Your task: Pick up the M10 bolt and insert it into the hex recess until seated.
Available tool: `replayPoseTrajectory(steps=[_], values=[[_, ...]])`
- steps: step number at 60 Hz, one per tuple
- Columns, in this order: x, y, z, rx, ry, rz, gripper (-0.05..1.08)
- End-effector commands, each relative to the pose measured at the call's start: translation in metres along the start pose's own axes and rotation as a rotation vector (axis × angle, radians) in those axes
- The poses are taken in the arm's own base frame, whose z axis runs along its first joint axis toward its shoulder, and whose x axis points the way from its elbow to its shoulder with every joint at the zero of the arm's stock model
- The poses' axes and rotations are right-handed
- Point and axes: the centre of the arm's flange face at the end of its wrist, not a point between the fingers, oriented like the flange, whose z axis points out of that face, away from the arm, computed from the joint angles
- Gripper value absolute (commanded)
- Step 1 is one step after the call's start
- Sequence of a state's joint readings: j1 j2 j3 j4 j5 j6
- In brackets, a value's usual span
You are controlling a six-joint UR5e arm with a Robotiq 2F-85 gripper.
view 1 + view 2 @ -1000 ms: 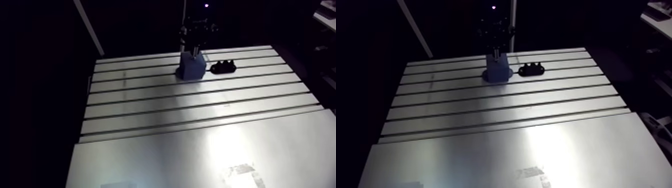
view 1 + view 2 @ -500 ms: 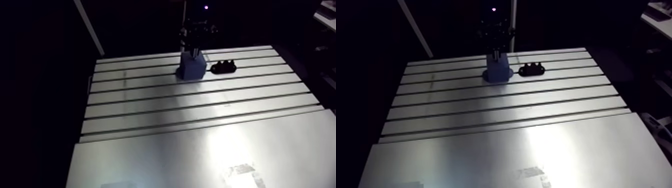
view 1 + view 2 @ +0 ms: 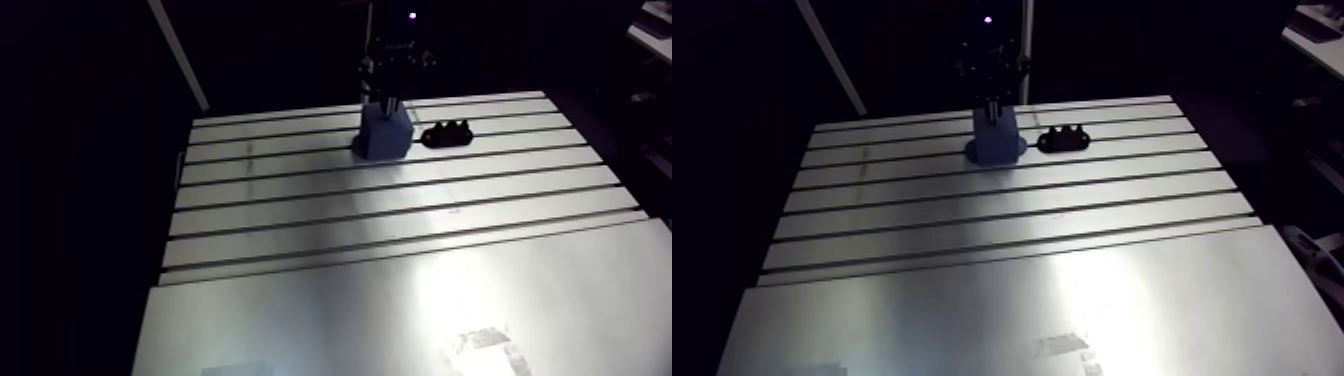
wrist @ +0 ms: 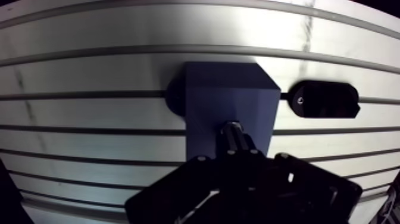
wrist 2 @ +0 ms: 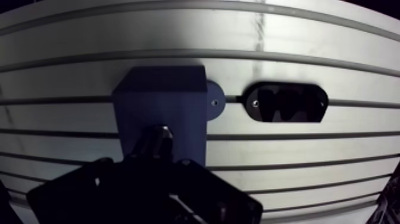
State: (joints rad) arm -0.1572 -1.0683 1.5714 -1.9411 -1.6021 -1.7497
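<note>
On the slotted table (image 3: 300, 210) the blue block (image 4: 229, 95) stands upright, straddling one of the slots. Directly above the block's top face hangs the gripper (image 4: 238, 159). Its two fingers are clamped on the M10 bolt (image 4: 233, 132), whose rounded end points down at the block (whether it touches or has entered the top cannot be made out). Just right of the block, apart from it, lies a black oblong holder (image 4: 324, 99).
</note>
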Motion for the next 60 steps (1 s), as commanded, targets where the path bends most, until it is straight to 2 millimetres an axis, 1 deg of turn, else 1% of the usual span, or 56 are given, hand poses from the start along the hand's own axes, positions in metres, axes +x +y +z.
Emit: replayPoseTrajectory(steps=[1,60], values=[[0.0,-0.0004,0.0001,0.0,0.0,-0.002,1.08],[-0.0008,0.0012,0.0031,0.001,-0.006,-0.013,1.08]])
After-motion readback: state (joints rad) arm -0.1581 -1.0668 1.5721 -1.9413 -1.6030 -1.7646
